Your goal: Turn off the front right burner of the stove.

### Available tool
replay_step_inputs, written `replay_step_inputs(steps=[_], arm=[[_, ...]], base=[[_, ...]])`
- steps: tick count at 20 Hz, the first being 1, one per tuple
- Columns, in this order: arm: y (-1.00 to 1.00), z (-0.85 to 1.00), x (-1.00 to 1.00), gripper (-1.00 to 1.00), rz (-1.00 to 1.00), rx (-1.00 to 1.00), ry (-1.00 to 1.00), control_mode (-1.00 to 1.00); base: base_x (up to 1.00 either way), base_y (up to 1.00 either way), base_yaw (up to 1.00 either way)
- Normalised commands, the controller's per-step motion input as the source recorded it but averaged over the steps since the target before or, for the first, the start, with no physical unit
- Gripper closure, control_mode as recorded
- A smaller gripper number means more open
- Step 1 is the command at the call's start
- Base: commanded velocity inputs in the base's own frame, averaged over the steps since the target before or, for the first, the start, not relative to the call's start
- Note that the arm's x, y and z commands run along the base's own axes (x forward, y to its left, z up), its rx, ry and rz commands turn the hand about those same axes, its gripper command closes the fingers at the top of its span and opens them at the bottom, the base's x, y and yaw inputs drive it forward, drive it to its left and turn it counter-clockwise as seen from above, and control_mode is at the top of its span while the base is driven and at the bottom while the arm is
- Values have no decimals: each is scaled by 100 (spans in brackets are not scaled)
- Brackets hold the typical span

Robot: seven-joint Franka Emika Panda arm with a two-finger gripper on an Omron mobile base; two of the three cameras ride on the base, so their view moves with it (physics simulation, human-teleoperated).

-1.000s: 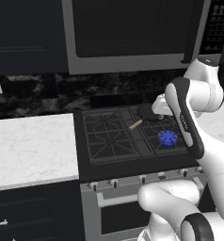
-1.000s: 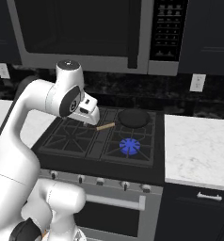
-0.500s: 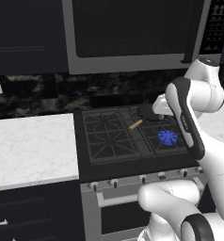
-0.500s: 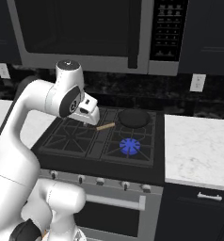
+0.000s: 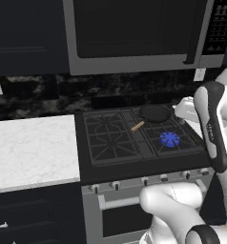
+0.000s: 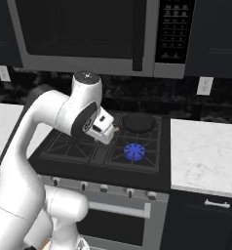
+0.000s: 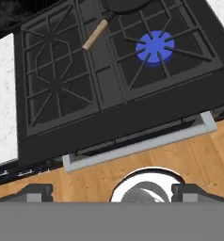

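My arm has shifted lately: my end effector (image 7: 112,190) hangs with jaws apart above the stove (image 7: 109,94), front right burner (image 7: 155,48) still lit

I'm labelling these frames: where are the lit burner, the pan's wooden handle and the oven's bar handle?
front right burner (image 7: 155,48), hand view, centre of blue flame.
pan handle (image 7: 94,35), hand view, mid-handle.
oven bar handle (image 7: 142,146), hand view, middle of bar.
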Motion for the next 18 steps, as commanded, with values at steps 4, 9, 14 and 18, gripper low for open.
replay_step_inputs(steps=[4,9,14,18], arm=[[-71,-7,-100,-100,-29,21,-15,-100],[-87,-28,-100,-100,-33,20,-17,-100],[-68,-42,-80,-100,-39,24,-17,-100],[-35,-38,-45,-100,-35,23,-14,-100]], base=[[0,0,0],[0,0,0],[0,0,0],[0,0,0]])
